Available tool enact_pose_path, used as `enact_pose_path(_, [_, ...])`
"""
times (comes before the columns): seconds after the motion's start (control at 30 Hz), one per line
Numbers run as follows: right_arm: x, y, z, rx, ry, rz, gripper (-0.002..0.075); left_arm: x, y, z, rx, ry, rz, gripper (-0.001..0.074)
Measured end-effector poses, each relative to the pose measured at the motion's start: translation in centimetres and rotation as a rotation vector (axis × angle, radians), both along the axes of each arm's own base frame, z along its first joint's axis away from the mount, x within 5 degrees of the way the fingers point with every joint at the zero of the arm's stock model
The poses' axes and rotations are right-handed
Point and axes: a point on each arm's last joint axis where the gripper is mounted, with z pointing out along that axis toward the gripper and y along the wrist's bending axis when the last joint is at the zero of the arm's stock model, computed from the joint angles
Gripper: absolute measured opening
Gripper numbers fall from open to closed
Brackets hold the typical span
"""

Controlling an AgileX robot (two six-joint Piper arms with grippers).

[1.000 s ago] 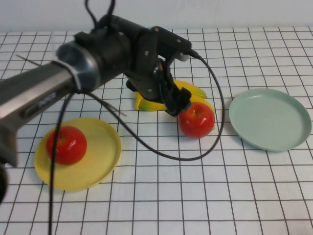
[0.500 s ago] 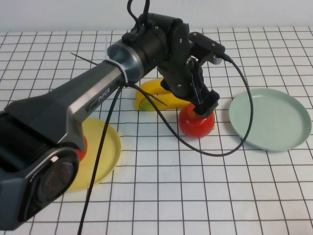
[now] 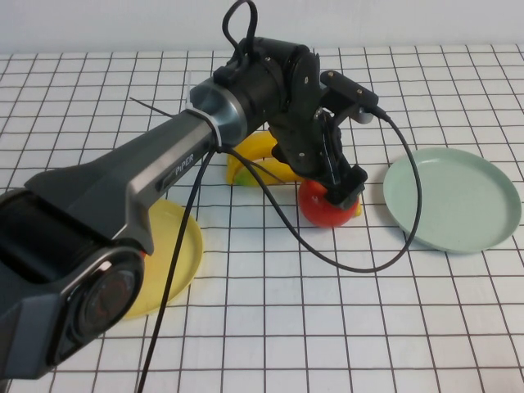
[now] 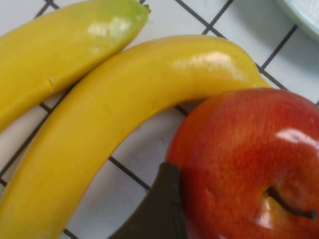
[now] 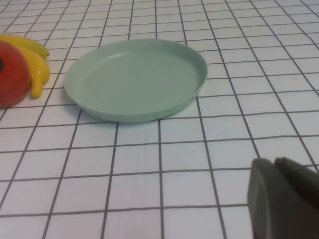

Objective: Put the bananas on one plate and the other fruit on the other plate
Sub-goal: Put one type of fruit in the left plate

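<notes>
A red apple (image 3: 323, 209) lies mid-table, touching two yellow bananas (image 3: 260, 160) just behind it. My left gripper (image 3: 341, 195) is down over this apple, open, and the apple fills the space between its jaws. In the left wrist view one dark finger (image 4: 158, 209) rests against the apple (image 4: 249, 164), with both bananas (image 4: 119, 104) alongside. The pale green plate (image 3: 455, 198) sits empty at the right. The yellow plate (image 3: 182, 246) at the left is mostly behind my left arm, and what lies on it is hidden. My right gripper (image 5: 275, 167) is shut, low over the table short of the green plate (image 5: 134, 79).
The left arm and its black cable (image 3: 360, 266) stretch diagonally from the lower left across the table's middle. The surface is white with a black grid. In the right wrist view, the apple (image 5: 12, 74) and banana tips (image 5: 39, 69) lie left of the green plate.
My left arm has swung right and dropped, bringing its open gripper down around the middle apple. The arm now covers the yellow plate's apple. The right gripper stays shut.
</notes>
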Motion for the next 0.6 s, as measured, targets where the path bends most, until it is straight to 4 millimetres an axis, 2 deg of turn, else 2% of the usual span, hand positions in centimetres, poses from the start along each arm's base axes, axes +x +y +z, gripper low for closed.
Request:
enact_pose_path(0.37, [0.0,0.0,0.0,0.0,0.0,0.0,-0.0015,0.04,-0.12,-0.13,-0.006,0.007,0.002,0.0663])
enact_pose_path(0.6, [0.0,0.0,0.0,0.0,0.0,0.0,-0.0015,-0.02,0.43,0.56,0.032,0.009,0.045,0.0587])
